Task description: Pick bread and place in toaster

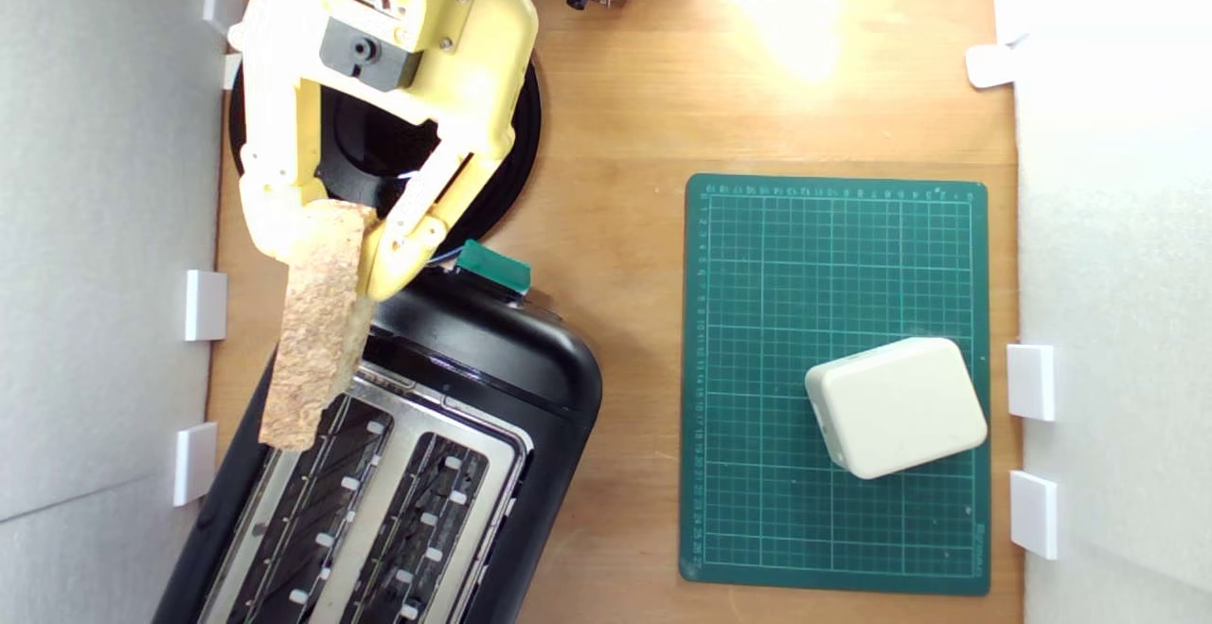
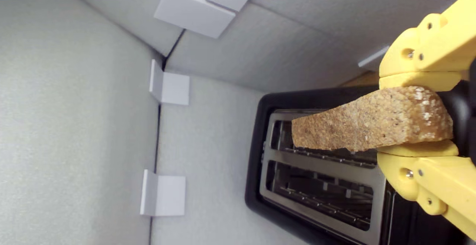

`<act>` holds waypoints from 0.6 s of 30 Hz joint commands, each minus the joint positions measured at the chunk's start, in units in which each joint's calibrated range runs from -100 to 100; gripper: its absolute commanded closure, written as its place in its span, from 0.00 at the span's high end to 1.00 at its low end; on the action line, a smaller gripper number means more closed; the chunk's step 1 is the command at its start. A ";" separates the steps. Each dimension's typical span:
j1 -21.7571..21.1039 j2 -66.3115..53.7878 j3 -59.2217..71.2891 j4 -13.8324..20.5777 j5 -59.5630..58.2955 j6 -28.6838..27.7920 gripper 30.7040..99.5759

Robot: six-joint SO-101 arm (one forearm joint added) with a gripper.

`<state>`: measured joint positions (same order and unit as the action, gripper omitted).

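One yellow gripper [image 1: 341,236] showed in the exterior view, near that view's upper left. Its two fingers were squeezed on one end of the bread [image 1: 317,330]. The bread (a long, rough, tan slice) stuck out from the gripper and hung in the air. Its far end was over the corner of the toaster [image 1: 492,387], by the slot nearer the exterior view's left. It was not inside a slot. The toaster was black with a silver top and sat at an angle on the wooden table [image 1: 615,132]. A green knob [image 1: 492,267] poked out of the toaster close to the gripper. A round black plate [image 1: 516,132] lay under the arm. A white box [image 1: 895,406] sat on a green mat [image 1: 757,321], well apart from the toaster.

In the wrist view, the gripper [image 2: 418,115] pinched the bread [image 2: 368,122] between its two yellow fingers [image 2: 420,79]. The bread reached out above the toaster [image 2: 256,163], over one slot. Both slots looked empty. Grey walls [image 2: 74,126] stood behind.
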<state>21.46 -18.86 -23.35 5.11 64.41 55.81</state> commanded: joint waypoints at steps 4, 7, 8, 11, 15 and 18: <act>0.53 -0.36 -3.39 -0.30 1.72 -0.90 0.37; 0.37 -0.36 -3.39 -0.30 1.63 -1.53 0.37; 0.21 -0.36 -3.39 -0.30 1.63 -1.53 0.37; 0.05 -0.36 -3.39 -0.30 1.55 -1.53 0.37; -0.11 0.14 -4.57 -0.30 1.38 -1.48 0.37; -0.19 3.55 -8.02 -0.30 1.38 -1.64 0.37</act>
<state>21.46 -17.18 -25.20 5.11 65.85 54.57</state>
